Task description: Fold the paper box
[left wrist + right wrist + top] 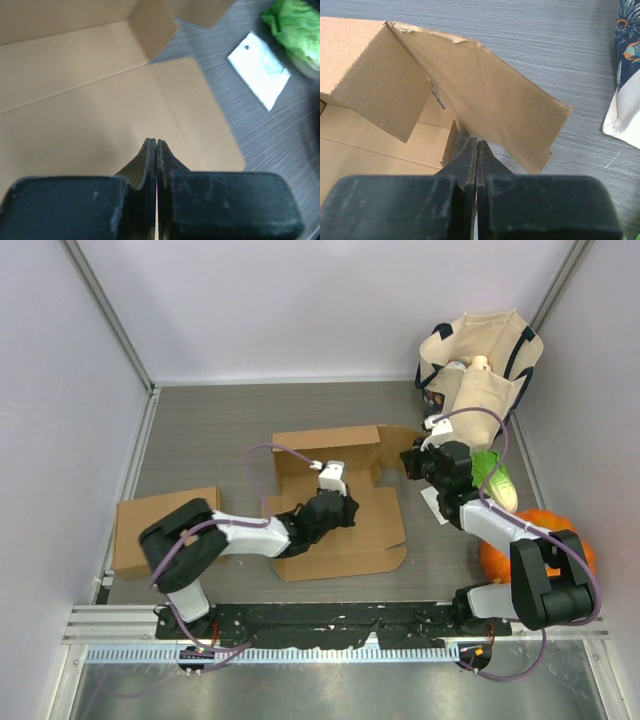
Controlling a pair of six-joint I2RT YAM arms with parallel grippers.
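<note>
The paper box (pixel 345 540) is a brown cardboard blank lying partly unfolded in the middle of the table. Its back wall and its right flap (pixel 490 100) stand raised. My left gripper (pixel 156 142) hovers over the flat inner panel (pixel 75 100); its jaws are pressed together with nothing between them. My right gripper (pixel 477 143) is at the box's right side, just under the raised flap, and is also shut and empty. In the top view the left gripper (pixel 340 508) is over the box's centre. The right gripper (pixel 413 462) is at the box's right rear corner.
A second flat cardboard piece (pixel 150 525) lies at the left. A canvas tote bag (pixel 480 365) stands at the back right. A green item (pixel 497 478), an orange pumpkin (pixel 545 540) and a white card (pixel 259 70) lie to the right of the box.
</note>
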